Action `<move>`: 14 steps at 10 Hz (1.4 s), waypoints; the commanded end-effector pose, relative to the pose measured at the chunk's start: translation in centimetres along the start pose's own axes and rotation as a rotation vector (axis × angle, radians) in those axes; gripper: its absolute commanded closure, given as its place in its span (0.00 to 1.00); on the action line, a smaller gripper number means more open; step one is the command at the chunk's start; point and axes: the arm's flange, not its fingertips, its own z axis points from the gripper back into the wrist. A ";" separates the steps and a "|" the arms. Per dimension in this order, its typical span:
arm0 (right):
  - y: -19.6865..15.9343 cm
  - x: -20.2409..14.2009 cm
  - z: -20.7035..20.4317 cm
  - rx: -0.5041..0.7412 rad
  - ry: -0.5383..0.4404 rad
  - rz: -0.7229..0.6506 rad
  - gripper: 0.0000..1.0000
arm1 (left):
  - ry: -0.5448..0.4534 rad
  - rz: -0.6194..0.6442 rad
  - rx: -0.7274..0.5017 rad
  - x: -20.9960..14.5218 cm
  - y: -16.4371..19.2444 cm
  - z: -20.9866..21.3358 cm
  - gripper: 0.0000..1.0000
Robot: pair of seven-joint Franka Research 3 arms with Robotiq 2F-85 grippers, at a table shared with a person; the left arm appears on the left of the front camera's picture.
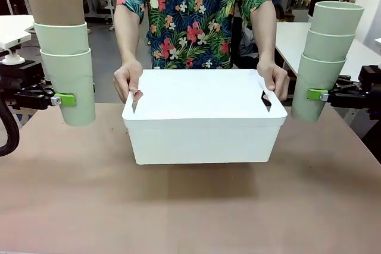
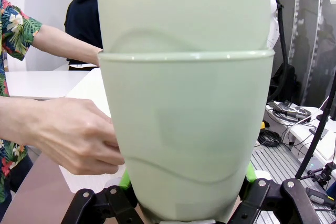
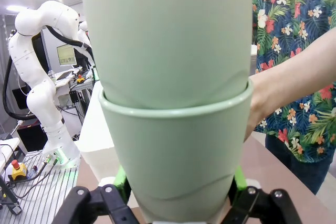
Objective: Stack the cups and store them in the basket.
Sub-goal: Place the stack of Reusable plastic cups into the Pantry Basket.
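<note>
Holding basket (image 1: 202,138), person's hands (image 1: 127,80), between cups (image 1: 70,78)

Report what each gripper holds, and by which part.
The left gripper holds the brown-topped cup stack, clamped low on its bottom cup. The right gripper holds the all-green cup stack, likewise low on its bottom cup.

My left stack (image 1: 66,57) is mint green under a tan-brown cup (image 1: 56,8); my right stack (image 1: 326,57) is all mint green. The basket (image 1: 202,138) is white, the bench (image 1: 190,212) brown, the person's shirt (image 1: 190,16) dark with green leaves and red flowers.
</note>
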 end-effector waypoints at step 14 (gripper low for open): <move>-0.2 0.5 0.0 0.001 0.002 0.014 0.13 | -0.004 -0.008 -0.003 0.4 -0.1 0.0 0.16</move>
